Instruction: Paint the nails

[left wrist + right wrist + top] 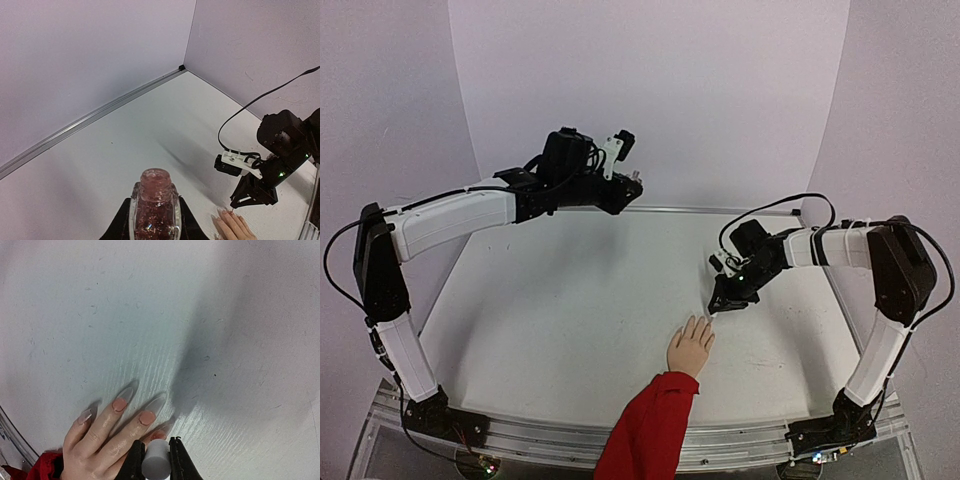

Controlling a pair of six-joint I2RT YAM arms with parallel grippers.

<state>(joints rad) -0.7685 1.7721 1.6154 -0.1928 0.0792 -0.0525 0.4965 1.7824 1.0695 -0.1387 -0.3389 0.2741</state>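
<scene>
A pale mannequin hand with a red sleeve lies palm down at the table's near middle, fingers pointing away. Its long clear nails carry pink polish near the base. My right gripper hovers just over the fingertips and is shut on a white cylindrical brush cap; the brush tip is hidden below it, over the third finger's nail. My left gripper is raised at the back and shut on a clear bottle of glittery pink polish, neck open.
White tabletop with a metal rail along the back edge and purple walls behind and at the sides. The right arm's cable loops above its wrist.
</scene>
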